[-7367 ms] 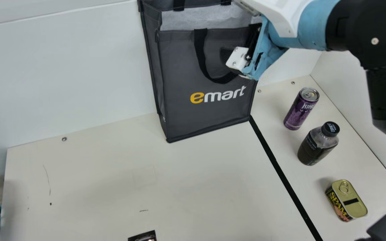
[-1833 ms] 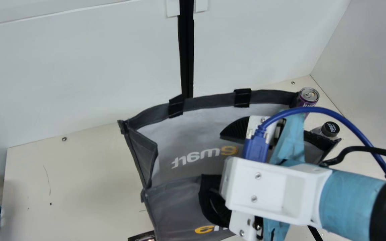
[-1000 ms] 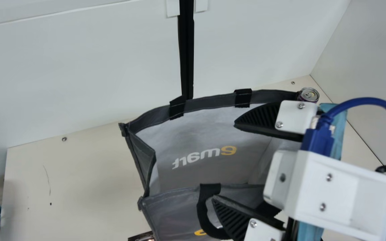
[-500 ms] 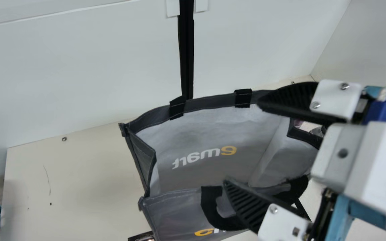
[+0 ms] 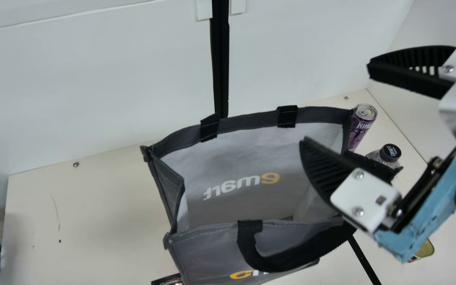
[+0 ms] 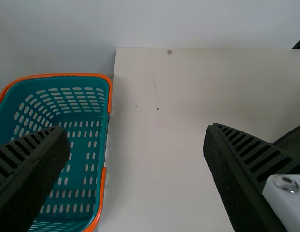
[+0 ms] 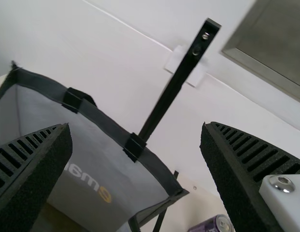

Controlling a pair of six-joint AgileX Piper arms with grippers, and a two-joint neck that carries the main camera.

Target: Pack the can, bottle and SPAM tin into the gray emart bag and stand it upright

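Note:
My right gripper (image 5: 335, 102) stands open above the right end of the gray emart bag (image 5: 228, 158), its lower finger in front of the bag's right rim. The bag stands upright with a wide mouth and a black handle drooping over its front. Behind the bag's right edge is the purple can (image 5: 360, 126), and nearer is the black-capped bottle (image 5: 389, 154), partly covered. A corner of the SPAM tin (image 5: 424, 251) shows below the gripper. The right wrist view has my right gripper (image 7: 136, 124) open, facing the bag (image 7: 96, 154). My left gripper (image 6: 135, 126) is open, holding nothing.
A teal basket (image 6: 87, 140) with orange handles stands at the left side. A black post (image 5: 221, 59) rises behind the bag against the white wall. Bare table (image 5: 105, 221) lies left of the bag. A small dark object (image 5: 167, 280) pokes out at the front.
The bag has come from the back wall toward the front, and its mouth now faces the camera. My right gripper has opened, released the bag and drawn off to the right and up.

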